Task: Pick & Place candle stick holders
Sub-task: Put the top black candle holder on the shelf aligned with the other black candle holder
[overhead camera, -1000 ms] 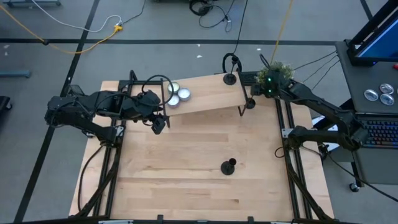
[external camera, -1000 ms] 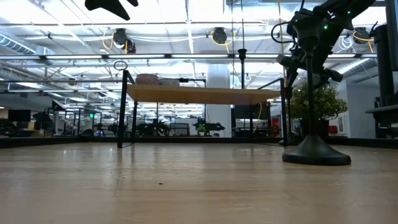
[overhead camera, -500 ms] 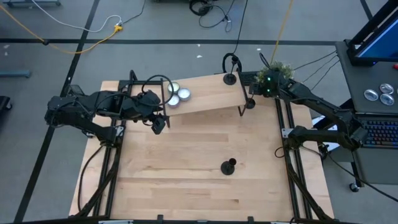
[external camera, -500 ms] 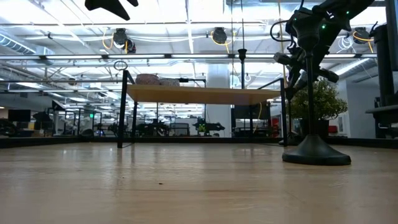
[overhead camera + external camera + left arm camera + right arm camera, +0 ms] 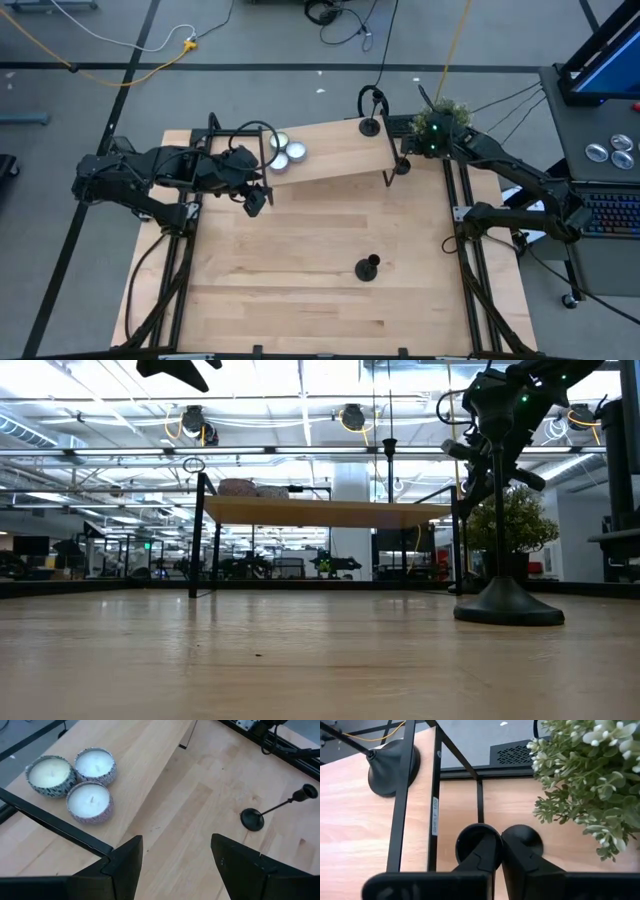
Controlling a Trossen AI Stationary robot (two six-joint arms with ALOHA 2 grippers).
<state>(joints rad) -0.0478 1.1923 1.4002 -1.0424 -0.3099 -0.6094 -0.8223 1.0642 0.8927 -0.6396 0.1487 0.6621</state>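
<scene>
Three black candle stick holders show. One stands on the raised wooden shelf [image 5: 330, 150] near its far right corner [image 5: 370, 127]. One stands on the table's near middle [image 5: 368, 268], large in the low view [image 5: 508, 605]. The third stands by its round base beside the shelf's right leg [image 5: 402, 167], and my right gripper [image 5: 499, 851] is shut over it. My left gripper [image 5: 175, 865] hangs open above the table by the shelf's left end [image 5: 256, 203], with nothing between its fingers. My right gripper comes at the holder from above, pointing down, its shut fingers between its open cup top and the round base [image 5: 470, 837]. The base shows on the right of the fingers and rests flat on the table. The fingers themselves hide the stem, so the place of contact cannot be seen.
Three candle tins [image 5: 285, 152] sit on the shelf's left end. A potted plant [image 5: 585, 780] stands close behind my right gripper at the table's far right corner. The shelf's black frame and legs [image 5: 437, 795] run right beside the held holder. Bare tabletop lies under and before the shelf.
My right gripper has shut over the holder beside the shelf's right leg, keeping nearly the same place. The holder's base has stayed on the table.
</scene>
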